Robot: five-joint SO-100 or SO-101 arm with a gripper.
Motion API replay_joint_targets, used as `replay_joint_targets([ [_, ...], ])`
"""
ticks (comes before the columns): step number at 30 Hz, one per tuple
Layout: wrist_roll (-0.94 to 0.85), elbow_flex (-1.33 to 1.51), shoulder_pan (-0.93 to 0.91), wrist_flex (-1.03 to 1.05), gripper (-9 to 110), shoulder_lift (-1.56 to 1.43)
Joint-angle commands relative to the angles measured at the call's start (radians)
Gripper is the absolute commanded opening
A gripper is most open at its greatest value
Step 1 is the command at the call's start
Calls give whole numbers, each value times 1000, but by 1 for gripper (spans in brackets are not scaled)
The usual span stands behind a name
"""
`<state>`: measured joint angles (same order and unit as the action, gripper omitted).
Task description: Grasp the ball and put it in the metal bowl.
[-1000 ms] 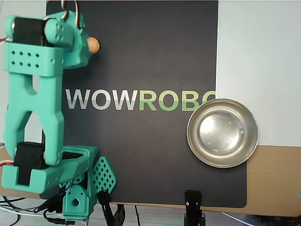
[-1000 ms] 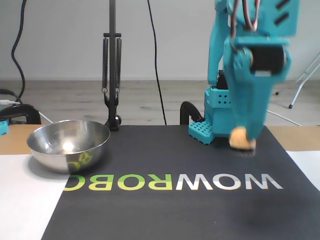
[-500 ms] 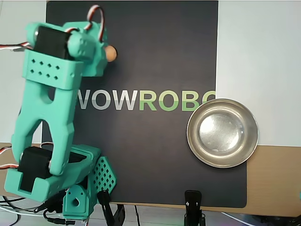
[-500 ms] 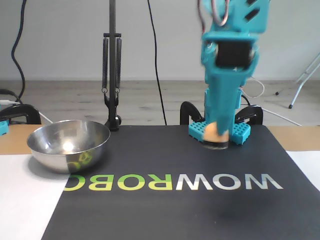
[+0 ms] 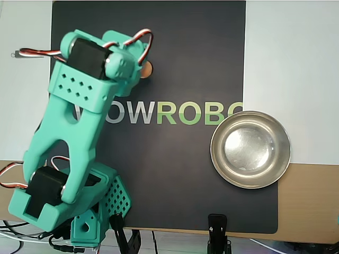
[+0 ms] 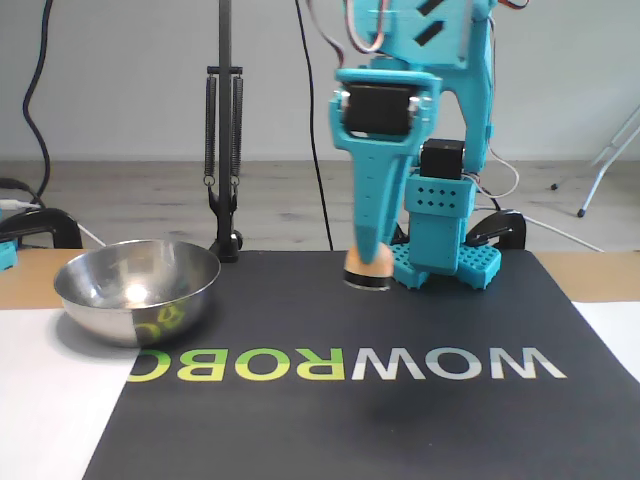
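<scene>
The small peach-tan ball [image 5: 146,67] [image 6: 367,264] is held in my teal gripper [image 5: 143,69] [image 6: 368,268], which is shut on it and hangs above the black mat. In the overhead view the ball peeks out at the gripper's right side, above the letters "OW". The metal bowl [image 5: 250,149] [image 6: 137,290] is empty. It sits at the mat's right edge in the overhead view and at the left in the fixed view, well apart from the gripper.
A black mat [image 5: 175,174] with "WOWROBO" lettering covers the middle of the table. My arm's teal base [image 5: 85,211] stands at the mat's lower left in the overhead view. A black clamp stand [image 6: 223,150] rises behind the bowl in the fixed view.
The arm has swung toward the bowl, carrying the ball rightward in the overhead view and leftward in the fixed view. The bowl has not moved.
</scene>
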<state>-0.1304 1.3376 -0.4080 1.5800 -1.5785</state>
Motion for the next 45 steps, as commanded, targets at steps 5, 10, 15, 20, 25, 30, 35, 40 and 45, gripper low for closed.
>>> replay_joint_targets([
  [5,6,-12,-146,-11,13,-46],
  [10,6,-12,-247,-11,13,-46],
  [15,6,-12,-350,-11,13,-46],
  [20,-2,-12,-453,-11,13,-40],
  [25,-3,-12,-546,-9,13,-34],
  [30,0,-12,-624,-11,13,-32],
  [35,2,-12,-703,-11,13,-20],
  [40,2,-15,-738,-71,13,46],
  [45,2,-15,-742,-158,13,107],
])
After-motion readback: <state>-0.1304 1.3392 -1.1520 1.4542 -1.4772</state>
